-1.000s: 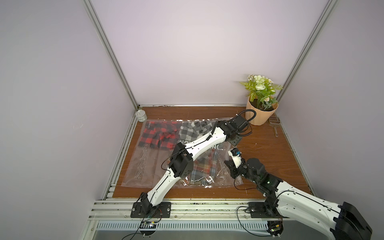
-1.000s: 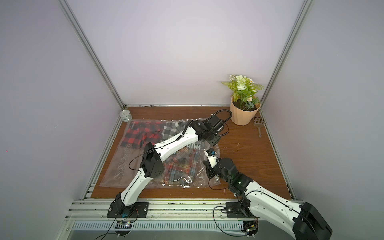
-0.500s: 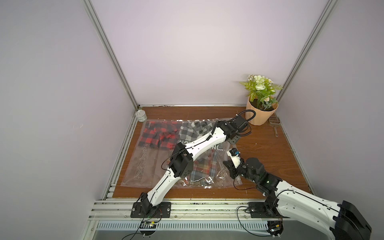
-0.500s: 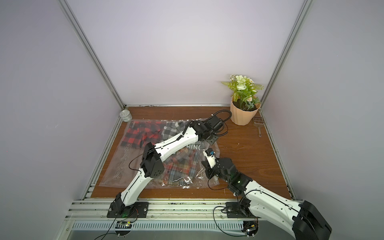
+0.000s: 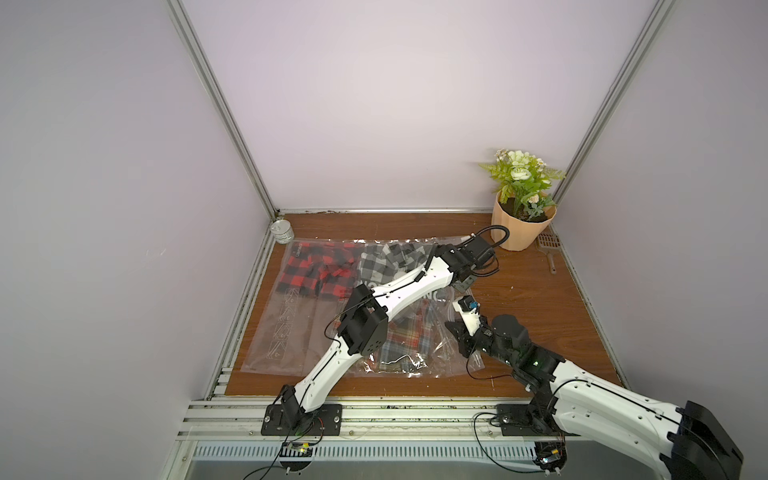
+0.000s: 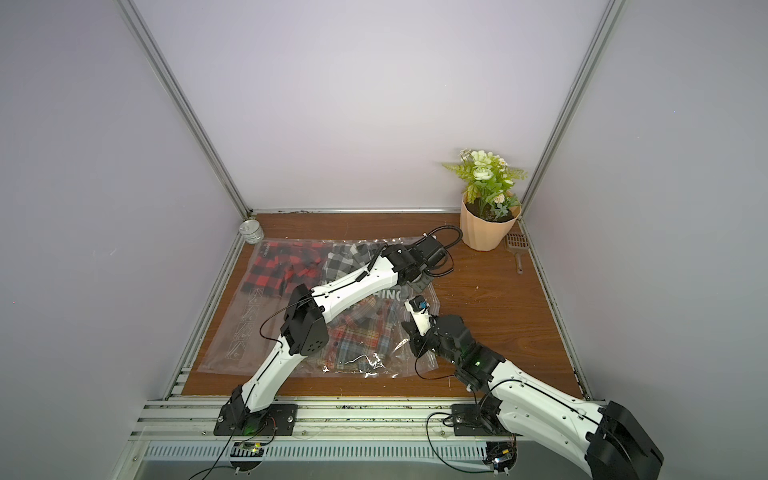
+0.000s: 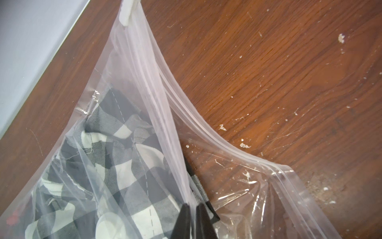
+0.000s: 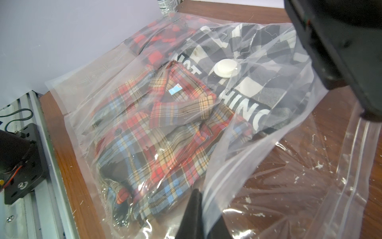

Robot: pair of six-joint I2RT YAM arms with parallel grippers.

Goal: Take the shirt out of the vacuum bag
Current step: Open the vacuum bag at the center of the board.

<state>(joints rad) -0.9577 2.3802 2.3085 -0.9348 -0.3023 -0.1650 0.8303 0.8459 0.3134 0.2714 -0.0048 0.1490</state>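
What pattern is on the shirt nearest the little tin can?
Red-and-black check; the shirt shows best in a top view.

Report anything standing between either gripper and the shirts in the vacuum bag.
Only the clear film of the vacuum bag. The left gripper and right gripper are shut on its raised top layer at the unzipped mouth; the shirts lie under it. The gap beneath looks open, but neither gripper is free.

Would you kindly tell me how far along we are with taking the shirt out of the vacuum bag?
Done: the bag looks unzipped, its lips apart in the left wrist view. In hand: the left pincer and right pincer each pinch the upper film, holding the mouth up. Left: the red shirt, grey shirt and plaid shirt all lie inside; none is gripped.
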